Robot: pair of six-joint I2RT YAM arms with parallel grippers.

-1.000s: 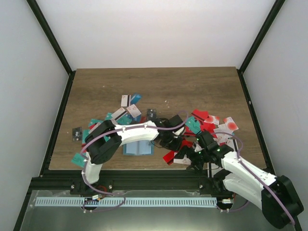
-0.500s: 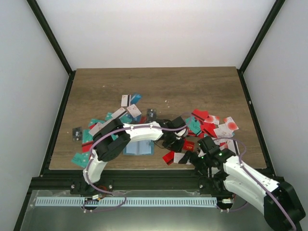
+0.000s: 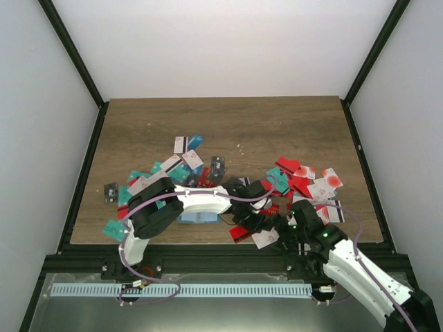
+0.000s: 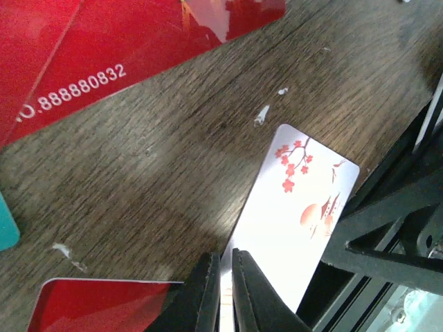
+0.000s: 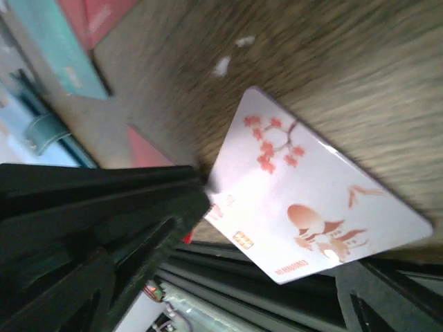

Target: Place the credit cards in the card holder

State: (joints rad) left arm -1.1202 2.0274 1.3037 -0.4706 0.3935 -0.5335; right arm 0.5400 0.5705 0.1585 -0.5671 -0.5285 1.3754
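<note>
**Left zone.** A loose spread of thin teal-green, white, red and black plastic credit cards point(image 3: 183, 160) lies on the brown wood-grain table point(image 3: 277, 124).

**Card holder.** The dull teal-blue folding card holder point(image 3: 199, 217) lies near the front edge of the table. The white forearm of the left arm passes above it and partly covers it. No card can be seen in it.

**Left gripper.** The left gripper point(image 4: 225, 277) reaches across to the right of the holder. Its jaws are closed narrowly on one short edge of a white plastic card with a red blossom print point(image 4: 299, 207). This card sits at the front edge of the table, and its far end overlaps the black frame rail point(image 4: 387, 228). Red plastic cards point(image 4: 104, 41) lie flat just beside it, apart from it.

**Right gripper.** The right gripper point(image 3: 285, 234) is just right of the held card. Its jaws stand wide, one on each side of the card, and are not clamped on it.

**Right zone.** A heap of red and white cards point(image 3: 299, 181) lies behind the right gripper.
</note>
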